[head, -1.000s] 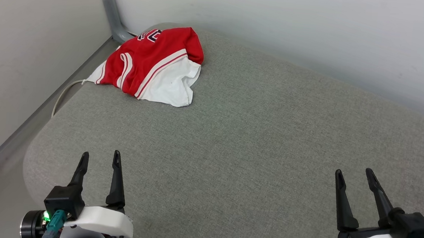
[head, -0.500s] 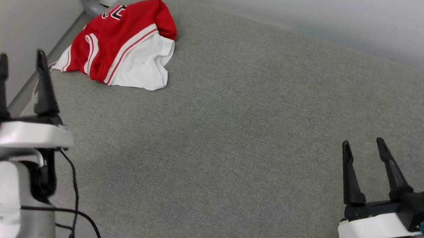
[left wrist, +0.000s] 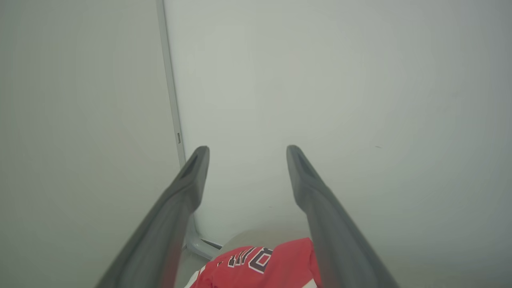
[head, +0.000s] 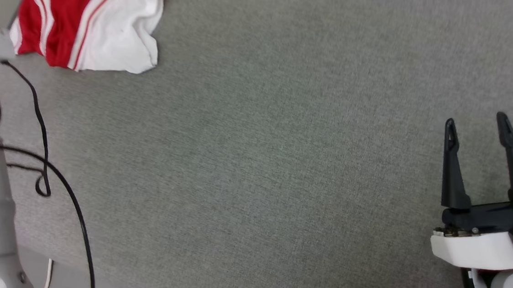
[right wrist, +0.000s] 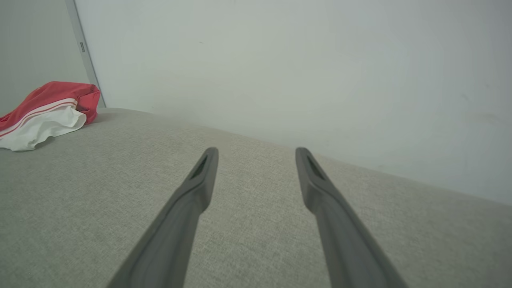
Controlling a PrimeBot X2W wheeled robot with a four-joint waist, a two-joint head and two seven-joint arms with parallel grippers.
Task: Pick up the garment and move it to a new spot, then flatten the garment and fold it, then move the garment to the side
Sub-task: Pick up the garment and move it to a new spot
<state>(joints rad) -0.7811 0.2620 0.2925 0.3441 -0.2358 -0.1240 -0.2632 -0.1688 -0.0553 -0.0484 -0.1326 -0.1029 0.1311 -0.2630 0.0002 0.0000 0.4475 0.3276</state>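
Red garment (head: 87, 21): lay crumpled just ahead of and below the left gripper (left wrist: 248, 149).
Left gripper: nearer one; stood wide open, held nothing.
Right gripper (head: 476, 120): wide open, empty; garment lay well off to its left.

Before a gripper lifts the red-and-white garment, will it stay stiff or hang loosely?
Probably floppy: the garment lies crumpled in folds on the grey cushion. Lifted by one point, it would likely sag and unfold. It looks thin, so probably light.
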